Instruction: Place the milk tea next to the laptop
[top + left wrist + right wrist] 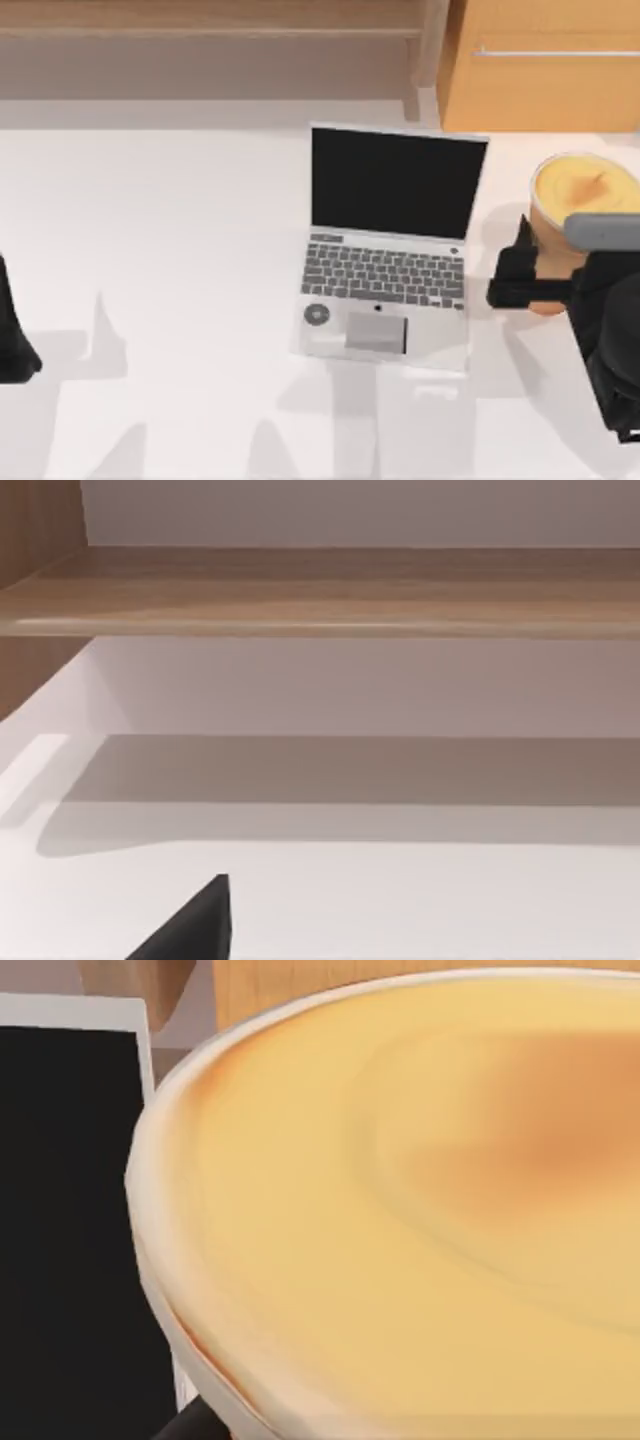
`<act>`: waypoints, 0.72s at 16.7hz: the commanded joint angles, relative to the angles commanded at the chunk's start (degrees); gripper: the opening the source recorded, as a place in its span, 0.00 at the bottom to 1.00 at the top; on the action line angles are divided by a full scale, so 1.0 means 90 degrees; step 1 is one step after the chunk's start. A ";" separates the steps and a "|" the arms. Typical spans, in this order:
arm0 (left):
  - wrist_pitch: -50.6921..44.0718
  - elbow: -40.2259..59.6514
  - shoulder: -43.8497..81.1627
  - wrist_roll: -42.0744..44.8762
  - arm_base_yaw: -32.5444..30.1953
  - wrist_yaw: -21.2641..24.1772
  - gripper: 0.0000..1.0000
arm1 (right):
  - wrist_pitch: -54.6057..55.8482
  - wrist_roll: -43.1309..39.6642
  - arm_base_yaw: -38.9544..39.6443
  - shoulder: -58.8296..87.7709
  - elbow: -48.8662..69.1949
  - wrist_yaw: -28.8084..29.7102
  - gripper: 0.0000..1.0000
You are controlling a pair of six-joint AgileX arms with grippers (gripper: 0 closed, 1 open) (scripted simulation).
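Observation:
The silver-white laptop lies open at the table's middle, its black screen facing forward. The milk tea, a tan cup with a pale rim and creamy yellow-orange top, is at the right edge, right of the laptop's screen and apart from it. My right gripper reaches in from the lower right and is open at the cup's side. In the right wrist view the milk tea sits very close, with the laptop screen behind it. My left gripper is parked at the far left edge.
A wooden cabinet stands behind the table at the back right, and a long wooden shelf runs along the back. White tabletop stretches between the left arm and the laptop.

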 joint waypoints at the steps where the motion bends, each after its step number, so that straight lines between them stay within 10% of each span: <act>1: 0.0000 0.0000 0.0000 0.0000 0.0000 0.0000 1.00 | 0.0000 0.0000 0.0000 0.0000 0.0000 0.0000 0.30; 10: 0.0000 0.0000 0.0000 0.0000 0.0000 0.0000 1.00 | 0.0000 0.0000 0.0000 0.0000 0.0000 0.0000 0.98; 12: 0.0000 0.0000 0.0000 0.0000 0.0000 0.0000 1.00 | 0.0000 0.0000 0.0000 0.0000 0.0000 0.0000 1.00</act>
